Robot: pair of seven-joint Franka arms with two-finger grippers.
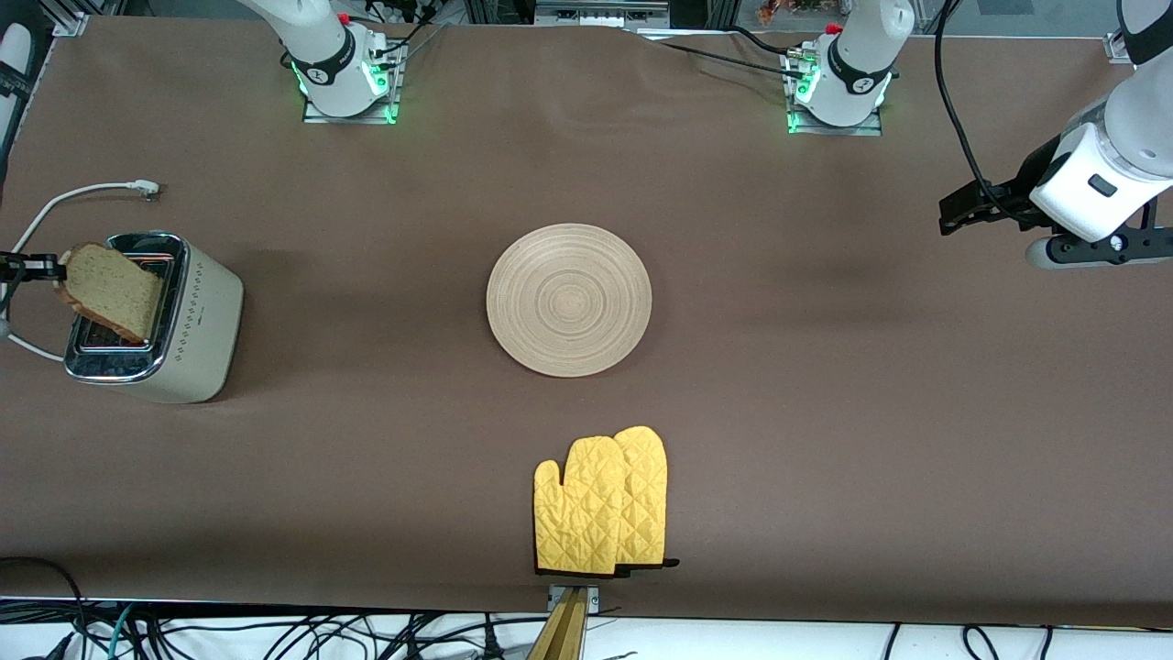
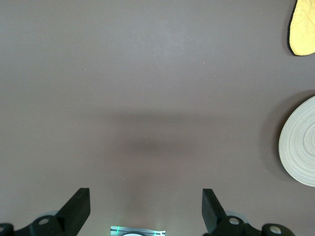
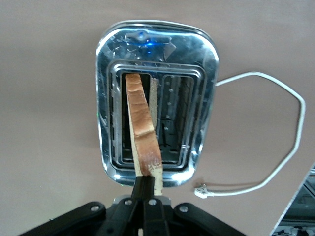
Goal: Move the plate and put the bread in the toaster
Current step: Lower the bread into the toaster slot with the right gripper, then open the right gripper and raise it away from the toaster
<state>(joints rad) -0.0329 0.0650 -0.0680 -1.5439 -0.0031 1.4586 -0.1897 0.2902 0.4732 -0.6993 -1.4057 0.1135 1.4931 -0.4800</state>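
The bread (image 1: 110, 291) is a speckled slice with a brown crust, held tilted over the chrome top of the cream toaster (image 1: 197, 321) at the right arm's end of the table. My right gripper (image 1: 50, 268) is shut on the slice's edge. In the right wrist view the bread (image 3: 142, 132) hangs edge-on over one slot of the toaster (image 3: 197, 64), pinched by my right gripper (image 3: 150, 183). The wooden plate (image 1: 568, 300) lies empty at mid-table. My left gripper (image 1: 958, 213) is open and empty, up over bare table at the left arm's end; its own view shows it (image 2: 146, 199) and the plate's edge (image 2: 300, 147).
A pair of yellow oven mitts (image 1: 600, 502) lies near the table's front edge, nearer the front camera than the plate; one tip shows in the left wrist view (image 2: 302, 27). The toaster's white cord (image 1: 82, 191) loops on the table beside the toaster.
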